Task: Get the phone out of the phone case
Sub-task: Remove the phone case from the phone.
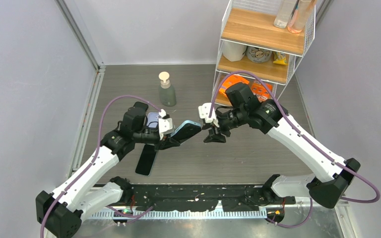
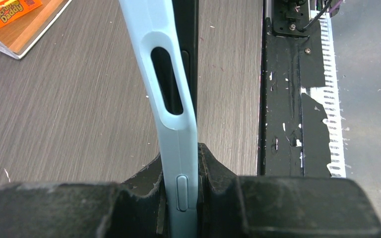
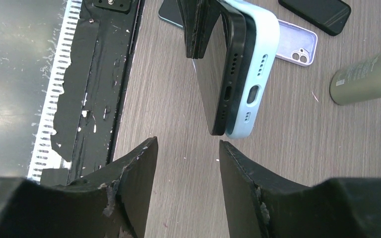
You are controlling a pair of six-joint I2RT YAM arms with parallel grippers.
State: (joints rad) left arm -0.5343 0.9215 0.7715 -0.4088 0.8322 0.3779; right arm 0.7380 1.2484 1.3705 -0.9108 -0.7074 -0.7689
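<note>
While the grey tabletop [image 1: 258, 158] takes up most of the top view, the white wire shelf [image 1: 263, 44] fills its far right corner, so that's the backdrop. Both arms reach in toward the middle of the tabletop. The left gripper [image 2: 181, 161] is clamped tight on one end of the light blue phone case [image 3: 265, 44], fingers squeezing it from both sides, and it's got the whole thing up in the air over the middle of the tabletop, off the surface. The black phone [image 3: 228, 64] sits against the case, but at the free end it's popped out, with its port edge beside the case's cutouts instead of inside them. The right gripper [image 3: 187, 148] is roughly half open and has nothing in it, hanging just short of that free end. Smaller stuff: a soap bottle [image 1: 167, 91] stands toward the far edge, a dark phone [image 1: 146, 159] lies flat near the near edge under the left arm, and a lilac case [image 3: 297, 47] lies flat just beside the bottle.
</note>
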